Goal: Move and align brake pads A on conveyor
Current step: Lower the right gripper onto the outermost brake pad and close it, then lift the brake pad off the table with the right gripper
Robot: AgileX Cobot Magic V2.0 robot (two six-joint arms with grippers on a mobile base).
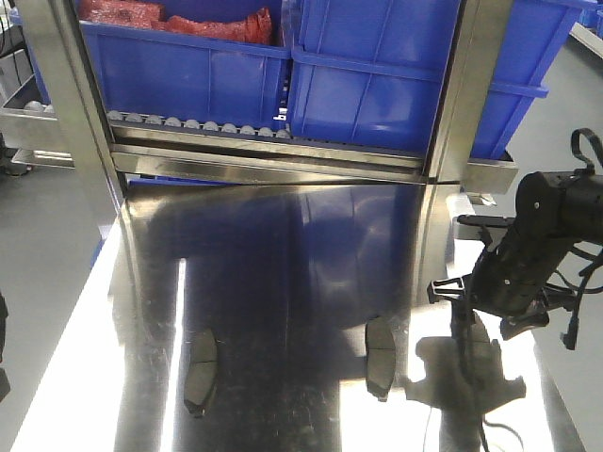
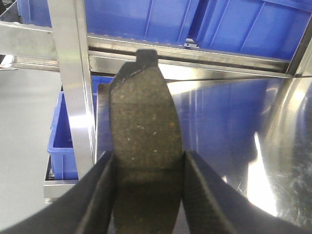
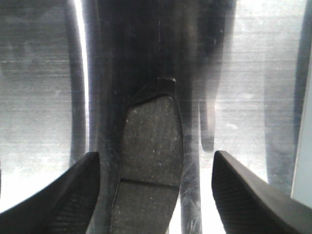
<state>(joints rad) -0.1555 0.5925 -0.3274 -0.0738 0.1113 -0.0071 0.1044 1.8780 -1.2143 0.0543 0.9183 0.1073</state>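
Clamped one brake pad (image 2: pixel 146 112) in left claw (image 2: pixel 147 155); held right claw (image 3: pixel 156 155) wide open over another pad (image 3: pixel 148 131) on surface (image 3: pixel 39 97), lying 6 to 12 o'clock.

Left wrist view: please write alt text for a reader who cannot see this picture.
The left gripper clamps a dark grey brake pad between its two black fingers, the pad's rough face to the camera and its tab pointing up. Behind it lie a shiny steel table, an upright steel post and blue bins.

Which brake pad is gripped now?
The pad clamped in the left gripper. The others lie free on the steel table, one under the open right gripper.
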